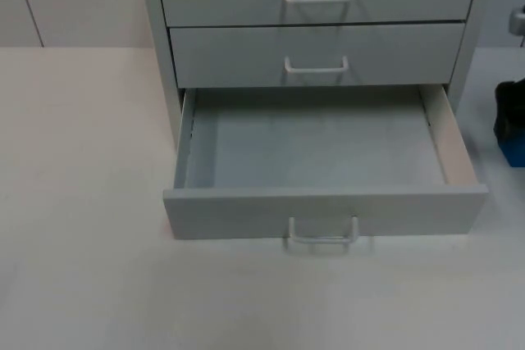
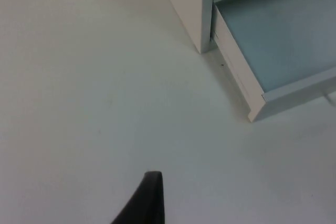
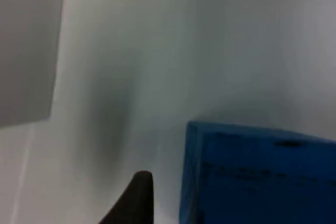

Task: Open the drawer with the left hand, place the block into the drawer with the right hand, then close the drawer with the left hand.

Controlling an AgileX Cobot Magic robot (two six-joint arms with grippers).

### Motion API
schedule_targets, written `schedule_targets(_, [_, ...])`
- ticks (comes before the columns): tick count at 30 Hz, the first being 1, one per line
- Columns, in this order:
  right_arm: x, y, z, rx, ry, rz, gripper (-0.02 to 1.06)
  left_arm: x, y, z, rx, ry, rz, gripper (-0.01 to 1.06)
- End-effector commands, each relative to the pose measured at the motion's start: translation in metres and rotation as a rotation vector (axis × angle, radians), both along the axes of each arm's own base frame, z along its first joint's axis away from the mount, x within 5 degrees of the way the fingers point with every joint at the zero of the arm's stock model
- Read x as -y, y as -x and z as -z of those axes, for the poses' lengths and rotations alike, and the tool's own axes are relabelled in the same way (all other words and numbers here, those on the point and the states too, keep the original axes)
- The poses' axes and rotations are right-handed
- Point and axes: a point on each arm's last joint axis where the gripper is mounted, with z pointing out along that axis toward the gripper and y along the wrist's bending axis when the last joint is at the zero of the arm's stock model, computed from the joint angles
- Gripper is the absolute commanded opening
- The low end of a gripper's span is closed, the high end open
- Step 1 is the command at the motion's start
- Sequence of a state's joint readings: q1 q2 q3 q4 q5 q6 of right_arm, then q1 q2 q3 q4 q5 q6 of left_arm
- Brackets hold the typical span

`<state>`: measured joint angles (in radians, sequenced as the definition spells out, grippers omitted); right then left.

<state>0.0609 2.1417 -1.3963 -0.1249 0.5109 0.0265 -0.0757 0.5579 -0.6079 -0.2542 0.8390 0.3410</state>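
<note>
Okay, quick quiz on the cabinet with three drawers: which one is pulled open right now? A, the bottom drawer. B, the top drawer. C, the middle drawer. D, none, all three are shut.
A: the bottom drawer stands pulled out from the cabinet with its grey inside bare, while the two drawers above sit flush.

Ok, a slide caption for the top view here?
Bottom drawer pulled open and empty; right tool at the blue block beside the cabinet.
</note>
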Motion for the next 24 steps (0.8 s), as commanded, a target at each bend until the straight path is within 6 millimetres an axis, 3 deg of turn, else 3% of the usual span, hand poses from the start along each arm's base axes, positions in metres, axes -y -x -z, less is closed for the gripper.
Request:
schedule_targets(1, [-0.002,-0.002,0.005,0.004,0.007,-0.020,0.99,0.000,0.001,0.000,0.012,-0.008,0.004,1.05])
schedule_targets(3, [-0.002,-0.002,0.011,-0.005,0.010,-0.027,0.81,0.000,0.001,0.000,0.014,-0.010,0.003,1.05])
schedule_targets(4, [-0.002,-0.002,0.011,-0.005,0.010,-0.027,0.81,0.000,0.001,0.000,0.014,-0.010,0.003,1.05])
schedule_targets(6, [-0.004,-0.003,0.008,0.002,0.009,-0.031,0.58,-0.001,0.001,0.000,0.014,-0.012,0.003,1.05])
schedule_targets(8, [-0.004,-0.003,-0.005,0.031,0.011,-0.033,0.28,-0.001,0.001,0.000,0.016,-0.012,0.002,1.05])
schedule_targets(9, [-0.004,-0.003,-0.005,0.031,0.011,-0.033,0.28,-0.001,0.001,0.000,0.016,-0.012,0.002,1.05])
schedule_targets(11, [-0.003,-0.001,-0.027,0.071,0.014,-0.035,0.00,-0.001,0.001,0.000,0.016,-0.012,0.002,1.05])
schedule_targets(12, [-0.003,-0.001,-0.027,0.071,0.014,-0.035,0.00,-0.001,0.001,0.000,0.016,-0.012,0.002,1.05])
schedule_targets(17, [0.001,0.030,-0.119,0.130,0.016,0.016,0.00,-0.001,0.001,0.000,0.014,-0.012,0.003,1.05])
schedule_targets(18, [0.001,0.030,-0.119,0.130,0.016,0.016,0.00,-0.001,0.001,0.000,0.014,-0.012,0.003,1.05])
schedule_targets(21, [0.003,0.060,-0.150,0.174,-0.007,0.060,0.00,-0.001,0.001,0.000,0.014,-0.012,0.003,1.05])
schedule_targets(24, [0.004,0.083,-0.158,0.242,-0.044,0.095,0.00,-0.001,0.001,0.000,0.014,-0.012,0.003,1.05])
